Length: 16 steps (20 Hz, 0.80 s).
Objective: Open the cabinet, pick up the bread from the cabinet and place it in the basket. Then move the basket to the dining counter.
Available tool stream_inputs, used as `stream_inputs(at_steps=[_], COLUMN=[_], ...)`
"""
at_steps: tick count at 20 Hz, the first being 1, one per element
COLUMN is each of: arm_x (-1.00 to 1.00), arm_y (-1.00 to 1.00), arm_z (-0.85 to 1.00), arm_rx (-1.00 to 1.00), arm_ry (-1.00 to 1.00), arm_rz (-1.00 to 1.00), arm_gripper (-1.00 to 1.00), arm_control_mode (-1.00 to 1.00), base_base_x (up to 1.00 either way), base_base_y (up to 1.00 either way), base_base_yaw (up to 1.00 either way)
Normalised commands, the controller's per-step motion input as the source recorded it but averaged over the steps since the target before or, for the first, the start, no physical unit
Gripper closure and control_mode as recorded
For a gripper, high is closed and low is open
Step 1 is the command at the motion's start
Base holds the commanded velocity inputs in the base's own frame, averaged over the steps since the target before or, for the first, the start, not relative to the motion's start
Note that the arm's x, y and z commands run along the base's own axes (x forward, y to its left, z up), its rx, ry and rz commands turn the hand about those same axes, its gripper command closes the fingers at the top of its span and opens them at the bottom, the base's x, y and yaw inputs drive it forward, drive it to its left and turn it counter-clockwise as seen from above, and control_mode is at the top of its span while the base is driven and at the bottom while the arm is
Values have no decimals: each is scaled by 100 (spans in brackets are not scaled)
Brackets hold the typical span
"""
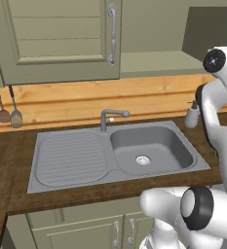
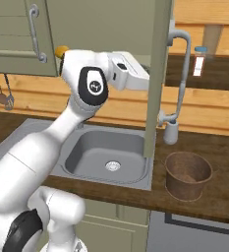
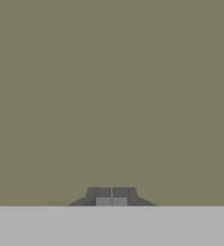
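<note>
Fingertips pressed together, holding nothing, the gripper (image 3: 111,196) faces a flat sage-green surface. In the right base view, the cabinet (image 2: 157,74) door stands open edge-on, the bread (image 2: 61,51) peeks out at ten o'clock, and the basket (image 2: 187,175) sits at four o'clock on the counter (image 2: 214,147).

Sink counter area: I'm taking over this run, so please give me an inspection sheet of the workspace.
Surface: dark wood counter around a grey sink.
Job's things: cabinet left door shut, right door swung open; bread peeks out behind the arm; basket upright, empty, right of the sink.
Clutter: soap dispenser, hanging utensils.
Grippers: claw shut, holding nothing, facing a plain green surface.
Cables: nothing seen.
Surroundings: orange-wood wall planks.
</note>
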Motion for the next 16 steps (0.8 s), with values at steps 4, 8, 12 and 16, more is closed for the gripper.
stream_inputs(at_steps=[4,8,12,16], arm_x=[-47,-83,-80,-49], arm_y=[43,100,100,100], arm_z=[9,37,63,71], arm_rx=[1,0,-2,-1], arm_ry=[-3,-6,0,11], arm_rz=[1,11,30,38], arm_gripper=[100,100,100,100], arm_control_mode=[-100,-100,-100,-100], base_base_x=[0,0,0,0], base_base_y=[0,0,0,0], base_base_yaw=[0,0,0,0])
